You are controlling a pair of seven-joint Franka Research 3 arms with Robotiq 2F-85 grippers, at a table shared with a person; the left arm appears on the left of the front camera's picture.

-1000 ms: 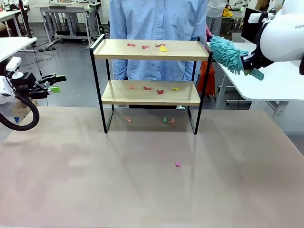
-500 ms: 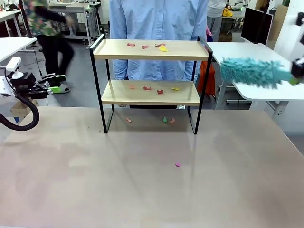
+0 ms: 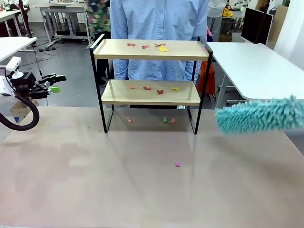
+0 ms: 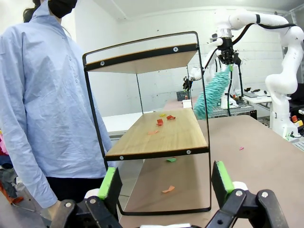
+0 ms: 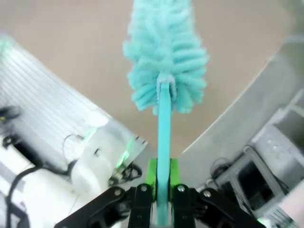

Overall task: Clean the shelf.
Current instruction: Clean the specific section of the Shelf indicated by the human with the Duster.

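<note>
Front view. The shelf (image 3: 149, 50) stands upright on the far half of the table (image 3: 95, 185), its feet on the tabletop, directly in front of a person (image 3: 156, 19) in a light-blue shirt. Small coloured scraps (image 3: 160, 47) lie on the top board, more on the lower board, and a few on the table beneath it. One pink scrap (image 3: 177, 165) lies apart, nearer the robot. The left gripper (image 3: 56, 83) hangs off the table's left edge, well clear of the shelf, with its jaws released and nothing between them. A fluffy teal duster (image 3: 259, 115) enters from the right edge, lying roughly level above the table, to the right of the shelf and not touching it (its head is motion-blurred).

Left wrist view. The left gripper (image 4: 166, 183) points at the shelf (image 4: 156, 135) from its end, with the green pads spread wide and empty. Scraps show on the lower board and under it. The person (image 4: 42, 95) stands beside the shelf. Beyond the shelf, the right gripper (image 4: 227, 53) hangs with the duster (image 4: 211, 92) drooping from it.

Right wrist view. The right gripper (image 5: 162, 179) is clenched on the teal handle of the duster (image 5: 166, 61), with the green pads pressed against both sides. The head points away over the beige tabletop.
</note>
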